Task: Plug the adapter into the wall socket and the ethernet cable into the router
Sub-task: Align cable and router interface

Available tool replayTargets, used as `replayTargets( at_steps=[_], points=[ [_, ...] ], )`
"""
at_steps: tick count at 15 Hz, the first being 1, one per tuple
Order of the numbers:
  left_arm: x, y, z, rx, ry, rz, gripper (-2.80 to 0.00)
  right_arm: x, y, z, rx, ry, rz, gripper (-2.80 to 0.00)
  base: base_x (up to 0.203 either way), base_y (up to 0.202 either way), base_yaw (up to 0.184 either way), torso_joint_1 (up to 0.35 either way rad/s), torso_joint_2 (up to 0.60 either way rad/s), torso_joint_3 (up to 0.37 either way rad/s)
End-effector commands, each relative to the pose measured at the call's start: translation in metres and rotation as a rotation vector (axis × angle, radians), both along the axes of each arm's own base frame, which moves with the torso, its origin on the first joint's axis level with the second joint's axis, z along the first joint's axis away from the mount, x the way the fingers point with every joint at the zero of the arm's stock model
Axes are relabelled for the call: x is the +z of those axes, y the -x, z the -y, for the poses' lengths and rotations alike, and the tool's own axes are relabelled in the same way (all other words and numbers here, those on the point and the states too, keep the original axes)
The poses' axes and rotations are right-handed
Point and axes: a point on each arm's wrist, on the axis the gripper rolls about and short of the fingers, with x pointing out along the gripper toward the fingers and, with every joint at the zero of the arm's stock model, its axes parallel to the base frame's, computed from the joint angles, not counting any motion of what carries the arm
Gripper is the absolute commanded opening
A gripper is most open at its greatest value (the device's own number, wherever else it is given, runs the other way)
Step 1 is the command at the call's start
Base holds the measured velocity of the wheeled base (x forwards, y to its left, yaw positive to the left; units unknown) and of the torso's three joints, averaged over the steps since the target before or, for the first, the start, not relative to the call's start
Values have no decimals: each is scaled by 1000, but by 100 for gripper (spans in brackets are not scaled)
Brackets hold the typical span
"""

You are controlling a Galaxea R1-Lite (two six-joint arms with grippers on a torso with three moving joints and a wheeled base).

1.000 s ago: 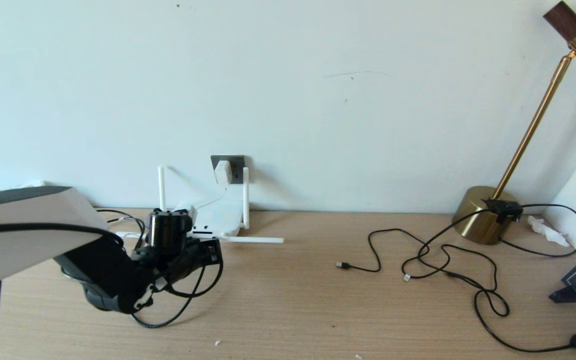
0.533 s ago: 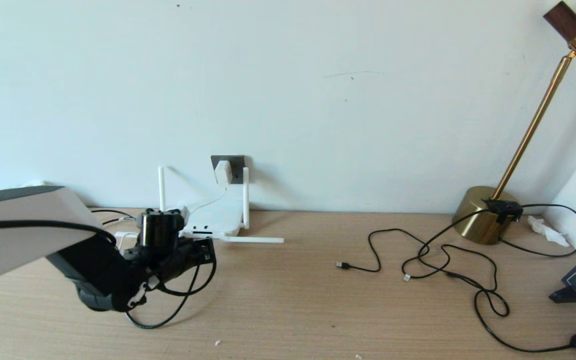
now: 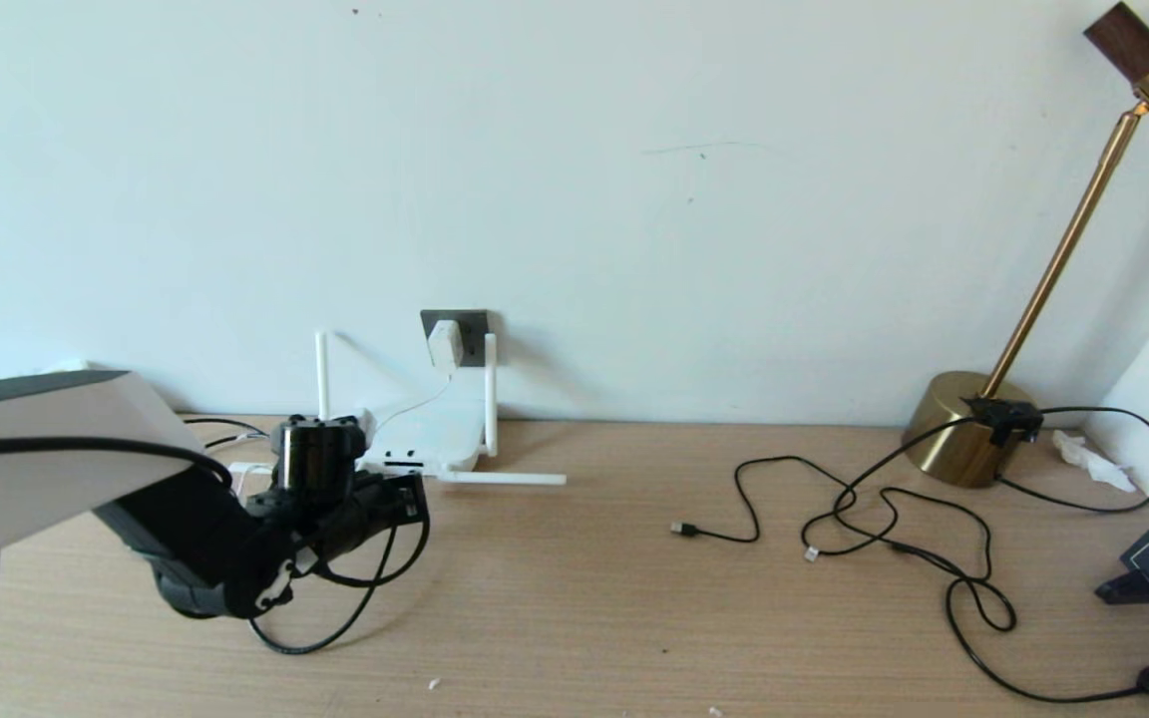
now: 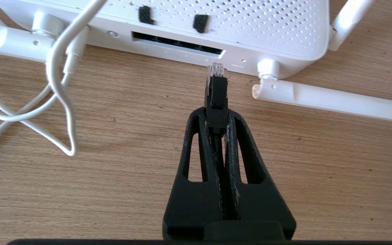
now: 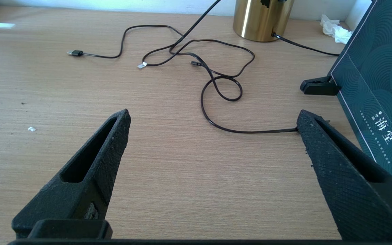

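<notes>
The router [image 4: 250,30] fills the upper part of the left wrist view, its dark port strip on the edge facing the left gripper [image 4: 217,117], whose fingers pinch the ethernet cable [image 4: 217,98] by its boot, the clear plug just short of the strip's right end. To seat it well, I would keep the plug square to the opening and push straight in. The adapter [image 3: 444,345] already sits in the wall socket [image 3: 470,321], centre-left in the head view. The right gripper [image 5: 213,122] waits spread wide. Compared with a second ago, the left gripper sits slightly further left and closer to the router.
</notes>
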Motion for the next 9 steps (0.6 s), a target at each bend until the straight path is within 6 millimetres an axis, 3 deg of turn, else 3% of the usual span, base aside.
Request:
replayTargets(
  at_steps=[1, 9],
  points=[
    [-1, -1, -2, 8, 1, 1, -280, 0, 0, 0, 0, 2, -2, 0, 0, 0, 0, 0, 0, 0],
    [-3, -2, -6, -4, -16, -2, -280, 0, 0, 0, 0, 1, -2, 0, 0, 0, 0, 0, 0, 0]
  ],
)
